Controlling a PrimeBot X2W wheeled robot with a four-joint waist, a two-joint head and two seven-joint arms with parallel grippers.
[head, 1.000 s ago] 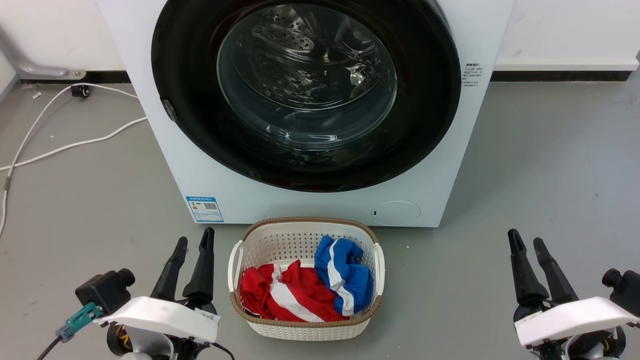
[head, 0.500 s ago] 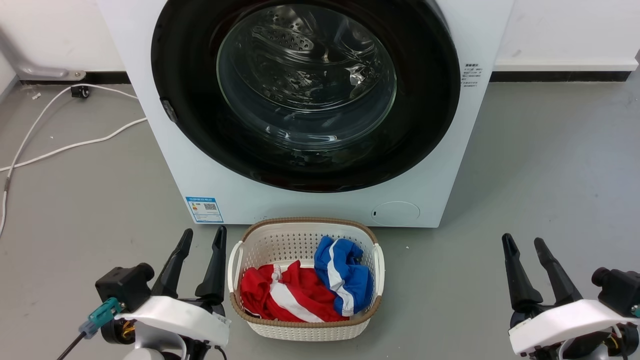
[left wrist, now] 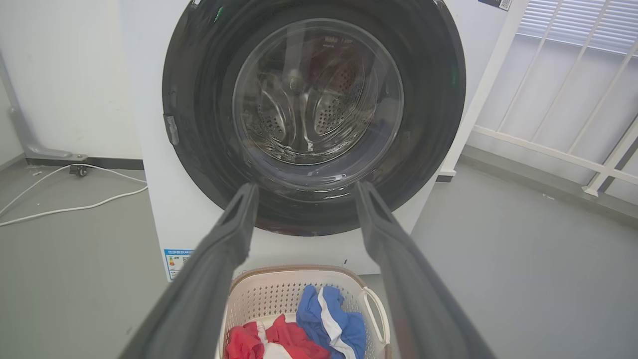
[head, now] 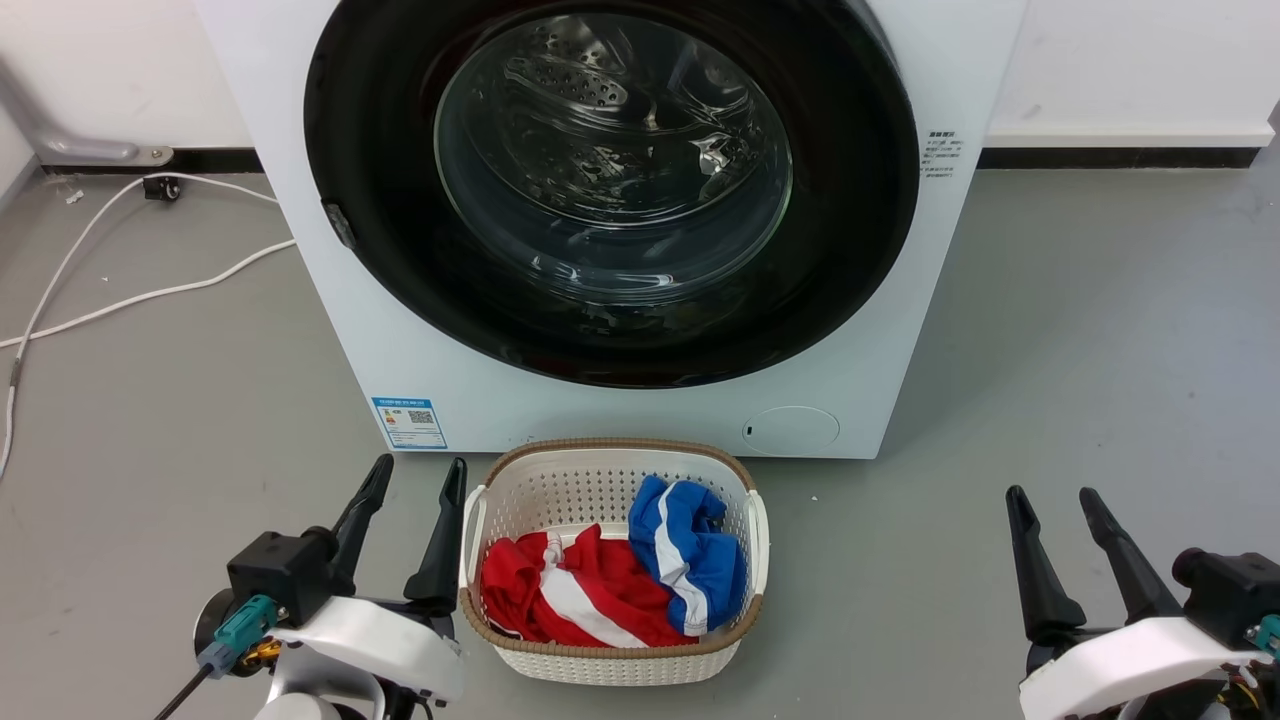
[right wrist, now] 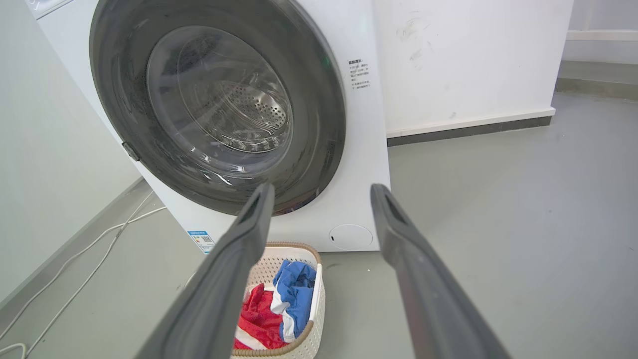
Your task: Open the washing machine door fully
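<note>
Left hand (head: 421, 462) and right hand (head: 1050, 493): long dark fingers (head: 441, 560), white wrist shells (head: 385, 640), black cameras (head: 285, 575), seemingly teal connectors (head: 240, 620).

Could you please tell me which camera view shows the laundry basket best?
The head view: the laundry basket appears whole from above, clothes inside. The left wrist view crops its lower part, with fingers of the left gripper across its sides. The right wrist view shows it side-on, partly behind a finger of the right gripper.

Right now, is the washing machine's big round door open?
No, the washing machine door lies shut, flush against the white front of the washing machine.
</note>
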